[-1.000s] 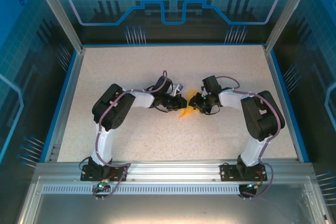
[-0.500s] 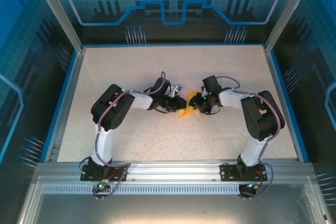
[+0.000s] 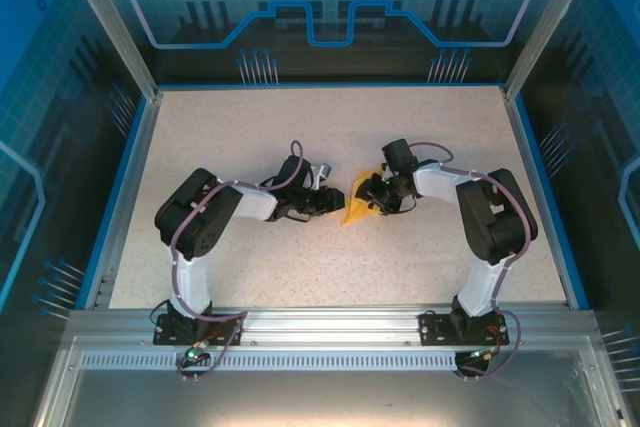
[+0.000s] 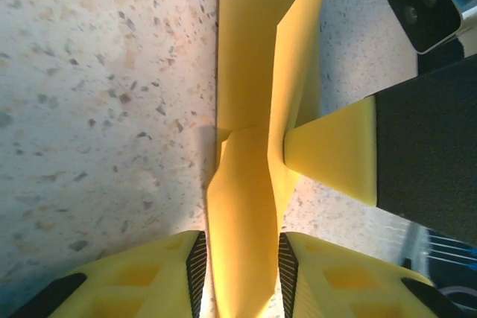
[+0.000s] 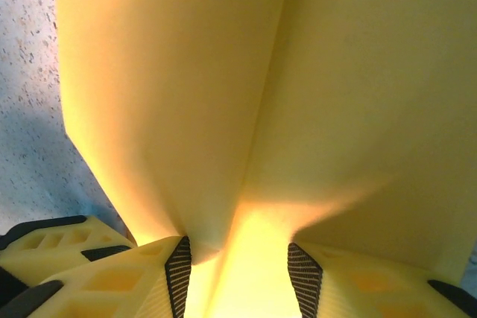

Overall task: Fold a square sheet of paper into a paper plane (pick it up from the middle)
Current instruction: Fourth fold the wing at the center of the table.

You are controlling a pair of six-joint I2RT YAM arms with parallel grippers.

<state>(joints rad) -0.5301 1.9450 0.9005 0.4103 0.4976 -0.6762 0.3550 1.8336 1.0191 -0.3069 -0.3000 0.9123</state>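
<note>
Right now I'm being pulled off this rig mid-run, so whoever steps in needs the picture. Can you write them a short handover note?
Left gripper: jaws part-way apart, the folded paper between its fingers; whether it grips is unclear.
Right gripper: jaws part-way apart with the paper between them, from the opposite side; grip also unclear.
Paper: mid-table, between the two grippers.
Done: the sheet is already a narrow pointed shape with a centre crease.
Left: probably checking the last folds and letting go; nothing confirms the plane is finished.

paper plane (image 3: 352,210): upper end hidden behind right gripper (image 3: 366,200) | wrist views: edges cropped | grip: I can't tell
</note>
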